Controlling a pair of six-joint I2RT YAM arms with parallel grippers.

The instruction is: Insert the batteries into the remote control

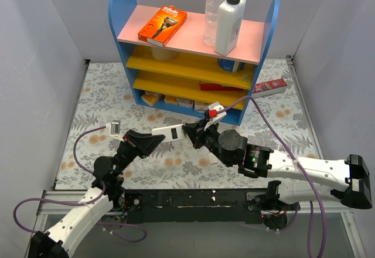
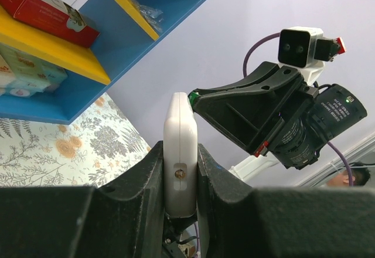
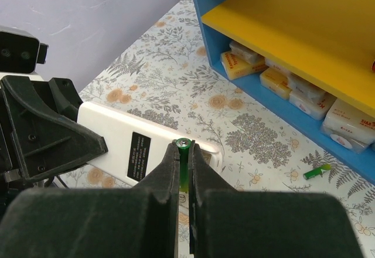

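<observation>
My left gripper (image 1: 153,142) is shut on the white remote control (image 1: 171,133) and holds it off the table. The left wrist view shows the remote (image 2: 180,120) edge-on, clamped between my fingers (image 2: 146,176). In the right wrist view the remote's plain back (image 3: 117,135) faces up, with a black label. My right gripper (image 1: 191,133) is shut on a green battery (image 3: 184,146), whose tip sits at the remote's near end. The left wrist view shows that battery's tip (image 2: 191,97) beside the remote's top. A second green battery (image 3: 317,172) lies on the table by the shelf.
A blue shelf unit (image 1: 193,64) with yellow boards stands at the back, holding boxes, bottles and packets. A red-and-white carton (image 1: 269,86) lies to its right. A small white piece (image 1: 213,160) lies on the floral cloth under my right gripper. Grey walls enclose the sides.
</observation>
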